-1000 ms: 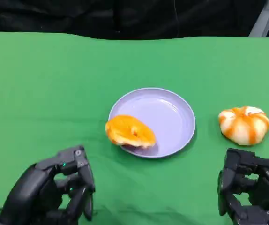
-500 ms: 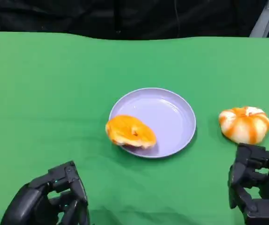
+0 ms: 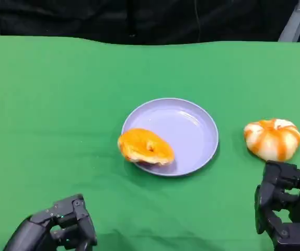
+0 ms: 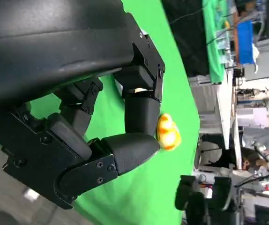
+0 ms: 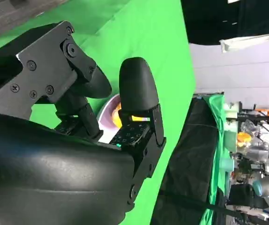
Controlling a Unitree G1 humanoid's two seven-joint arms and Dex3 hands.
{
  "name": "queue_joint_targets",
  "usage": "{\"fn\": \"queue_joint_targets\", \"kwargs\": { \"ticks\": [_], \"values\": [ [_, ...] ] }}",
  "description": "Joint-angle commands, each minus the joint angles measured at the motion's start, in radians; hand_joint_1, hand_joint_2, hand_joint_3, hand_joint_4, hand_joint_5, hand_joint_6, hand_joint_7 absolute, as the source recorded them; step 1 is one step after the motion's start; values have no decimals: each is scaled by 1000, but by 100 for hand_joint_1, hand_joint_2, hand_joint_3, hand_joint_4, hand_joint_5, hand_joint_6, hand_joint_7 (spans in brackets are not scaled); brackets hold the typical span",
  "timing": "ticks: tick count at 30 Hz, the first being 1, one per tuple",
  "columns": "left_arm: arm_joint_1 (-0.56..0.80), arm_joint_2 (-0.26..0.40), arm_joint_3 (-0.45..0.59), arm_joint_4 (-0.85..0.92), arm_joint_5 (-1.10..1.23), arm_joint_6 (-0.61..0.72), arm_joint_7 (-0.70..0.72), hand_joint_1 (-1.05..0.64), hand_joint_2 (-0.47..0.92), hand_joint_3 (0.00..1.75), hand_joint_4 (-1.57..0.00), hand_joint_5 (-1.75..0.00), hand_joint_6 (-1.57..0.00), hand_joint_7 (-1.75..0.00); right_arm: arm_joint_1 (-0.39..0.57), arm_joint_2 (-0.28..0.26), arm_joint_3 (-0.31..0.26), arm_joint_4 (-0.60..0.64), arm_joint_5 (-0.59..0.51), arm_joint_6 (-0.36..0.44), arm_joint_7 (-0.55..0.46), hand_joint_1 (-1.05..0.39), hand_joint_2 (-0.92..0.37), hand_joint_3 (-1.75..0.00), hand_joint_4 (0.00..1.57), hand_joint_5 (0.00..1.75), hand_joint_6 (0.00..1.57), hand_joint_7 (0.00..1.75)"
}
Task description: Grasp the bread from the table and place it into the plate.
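We see a green table (image 3: 56, 104) bearing a lilac plate (image 3: 189, 128) at its centre. An orange bun (image 3: 145, 146) lies across the plate's near-left rim, partly on the plate and partly over the cloth. A white bun with orange stripes (image 3: 272, 138) rests on the table well to the right of the plate. The right hand (image 3: 286, 206) sits at the near right, just short of the striped bun, its fingers curled inward and grasping nothing. The left hand (image 3: 56, 230) lies low at the near left edge, fingers likewise clenched on nothing.
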Motion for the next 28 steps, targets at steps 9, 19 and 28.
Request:
{"fn": "queue_joint_targets", "kwargs": {
  "ticks": [9, 19, 28],
  "values": [
    [-2, 21, 39, 10, 28, -33, 18, -5, 43, 141, -79, -175, -74, -161, 2, -25, -21, -9, 7, -1, -3, -3, -39, -131, 89, 172, 86, 146],
    [-33, 25, 73, 3, 10, 0, 31, -5, 43, 141, -82, -175, -76, -161, -2, -35, -33, 9, 14, -22, 17, -3, -39, -131, 88, 173, 85, 147],
    [-70, 23, 69, 44, 34, -16, 28, 0, 43, 140, -82, -175, -78, -160, -16, -36, -33, 17, 19, 2, 23, -3, -39, -133, 87, 171, 84, 146]
  ]
}}
